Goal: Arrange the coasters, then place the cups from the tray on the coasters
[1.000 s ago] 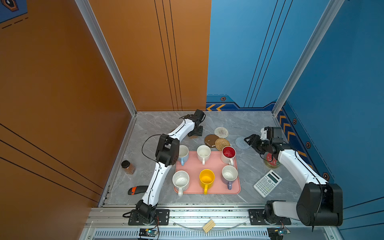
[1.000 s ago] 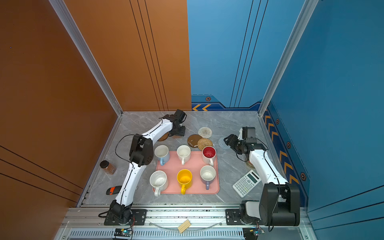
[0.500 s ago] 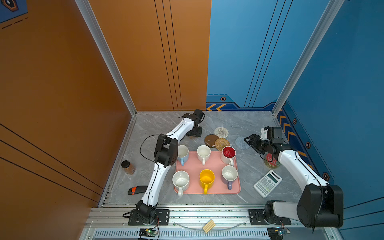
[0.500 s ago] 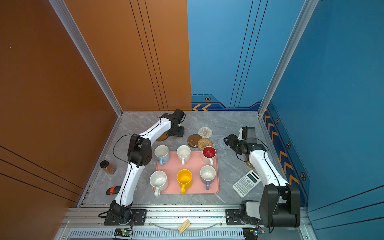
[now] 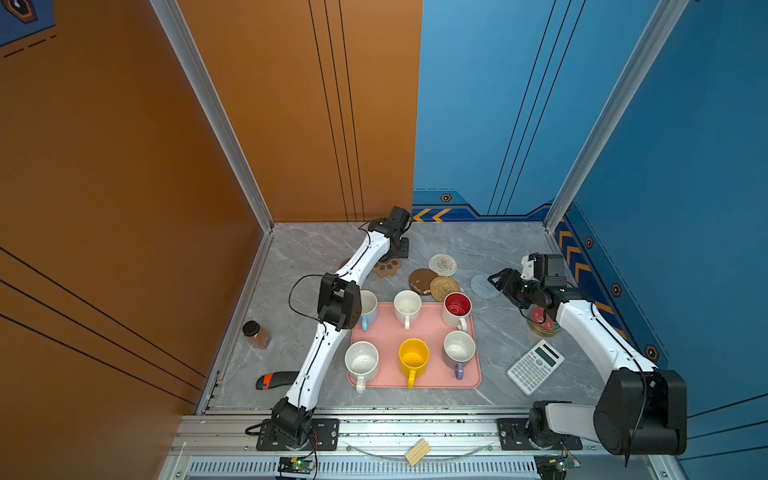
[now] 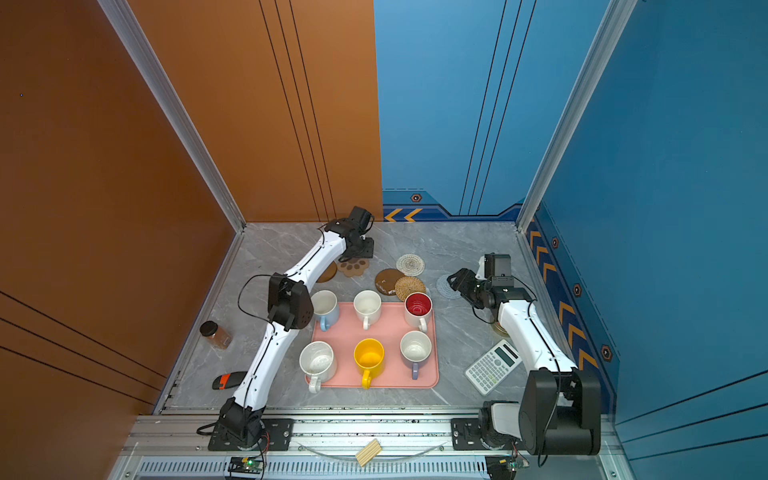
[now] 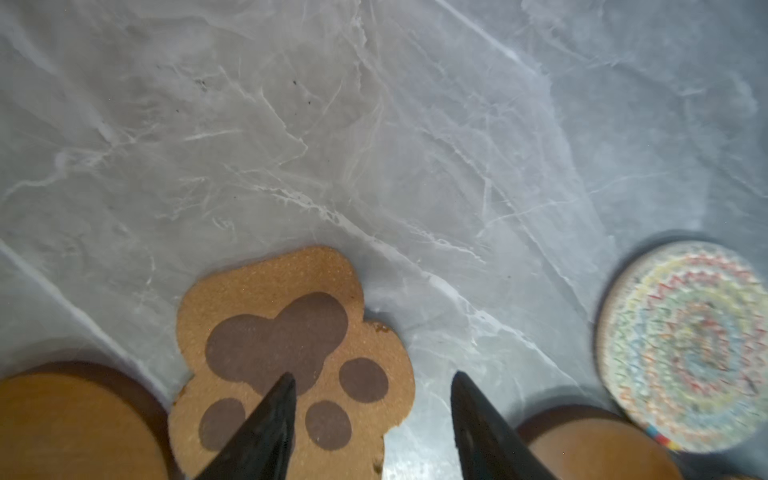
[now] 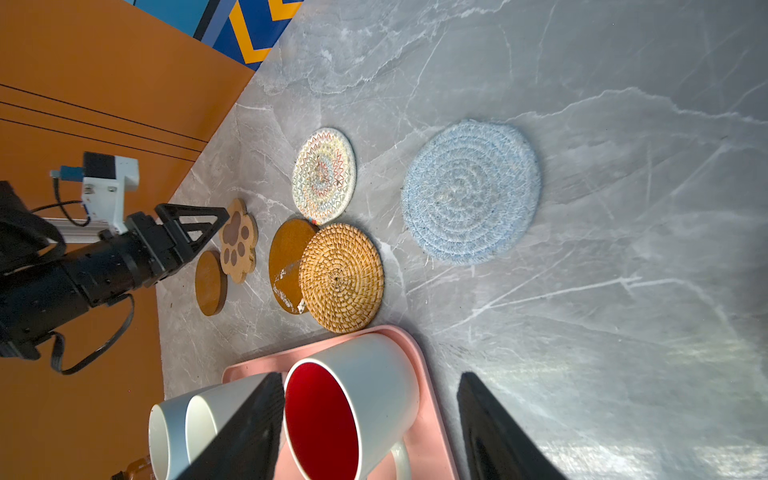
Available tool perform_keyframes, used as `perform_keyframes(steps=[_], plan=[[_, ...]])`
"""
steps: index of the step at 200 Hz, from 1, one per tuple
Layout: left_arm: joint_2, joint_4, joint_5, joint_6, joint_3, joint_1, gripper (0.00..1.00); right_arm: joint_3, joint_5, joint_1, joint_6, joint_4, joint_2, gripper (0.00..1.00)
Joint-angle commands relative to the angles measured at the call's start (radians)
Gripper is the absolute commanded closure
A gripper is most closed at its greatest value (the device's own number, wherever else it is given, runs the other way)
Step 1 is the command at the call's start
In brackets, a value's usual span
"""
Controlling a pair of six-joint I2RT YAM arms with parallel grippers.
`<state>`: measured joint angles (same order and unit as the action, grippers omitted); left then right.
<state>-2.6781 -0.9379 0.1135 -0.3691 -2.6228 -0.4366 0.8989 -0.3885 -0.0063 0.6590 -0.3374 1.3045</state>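
Cups, six in all, stand upright in two rows on the pink tray [image 5: 432, 328] on the grey marble table [image 5: 498, 249]. In the row at the tray's far edge are the light blue mug [image 5: 369, 305], the plain white mug [image 5: 407, 305] and the white mug with a red interior [image 5: 457, 307]. At the near edge are the speckled white mug [image 5: 361, 361], the yellow mug [image 5: 413, 357] and the lavender mug [image 5: 459, 351].

The coasters lie beyond the tray's far edge. The rattan coaster [image 5: 444, 288] sits at the far right corner and overlaps a brown wooden disc [image 5: 420, 279] that bears a white scuff. The cream woven coaster [image 5: 442, 264] lies farther out, touching that disc. The pale blue-grey coaster [image 5: 482, 286] lies apart, off the tray's right corner. Beyond the left corner, the paw-shaped coaster [image 5: 387, 267] lies beside a second wooden disc [image 6: 328, 272].

The left hand [image 7: 372, 376] is about half open and holds nothing. One finger is over the paw coaster and the other over bare table. The right hand [image 8: 365, 376] is likewise parted and empty, just right of the blue-grey coaster.

Right of the tray are a white calculator [image 5: 535, 365] and a red-topped tin [image 5: 542, 322], their markings too small to read. Left of the tray are a spice jar [image 5: 257, 336] and a black-and-orange knife [image 5: 276, 380].
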Motion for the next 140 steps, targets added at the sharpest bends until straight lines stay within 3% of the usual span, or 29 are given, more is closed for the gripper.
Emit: perform_keyframes(steps=[1,50,140], plan=[[-0.023,0.044,0.06,-0.036,-0.022,0.006,0.41,0.021,-0.002,0.003,0.0,-0.027,-0.021,0.35],[-0.047,0.111,0.13,-0.047,-0.022,0.004,0.41,0.029,0.0,0.003,-0.007,-0.041,-0.021,0.35],[-0.072,0.159,0.118,-0.052,0.016,0.014,0.44,0.055,0.014,0.002,-0.026,-0.084,-0.024,0.35]])
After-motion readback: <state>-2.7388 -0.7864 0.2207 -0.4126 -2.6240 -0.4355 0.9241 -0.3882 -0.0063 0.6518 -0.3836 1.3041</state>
